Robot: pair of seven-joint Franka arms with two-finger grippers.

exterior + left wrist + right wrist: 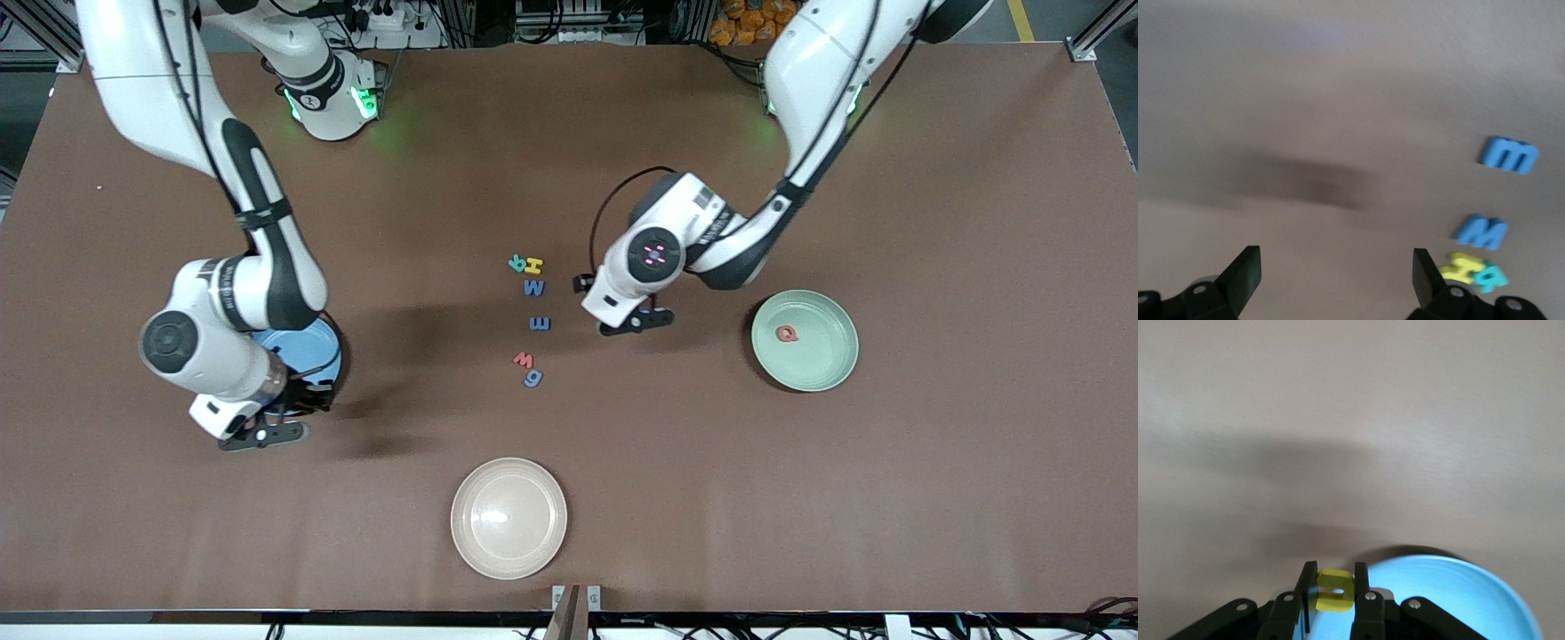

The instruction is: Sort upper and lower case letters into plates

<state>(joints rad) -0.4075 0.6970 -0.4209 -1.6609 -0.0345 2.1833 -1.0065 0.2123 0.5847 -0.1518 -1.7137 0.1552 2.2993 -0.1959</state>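
Over the round sky-blue plastic plate (307, 348), the right claw (1333, 595) pinches a small flat yellow foam letter (1335, 591). The left claw (1337, 275), spread wide and empty, hangs over the matte brown counter (933, 498) beside the scattered foam letters (533, 288). A red letter Q (786, 333) lies in the shallow mint-green plate (822, 369).

Right gripper (1335, 587) pinches a small yellow letter (1334, 592) between its two black fingers (1360, 587), over the rim of the sky blue plate (1458, 593). Bare brown table (1351, 420) around, shadowed.
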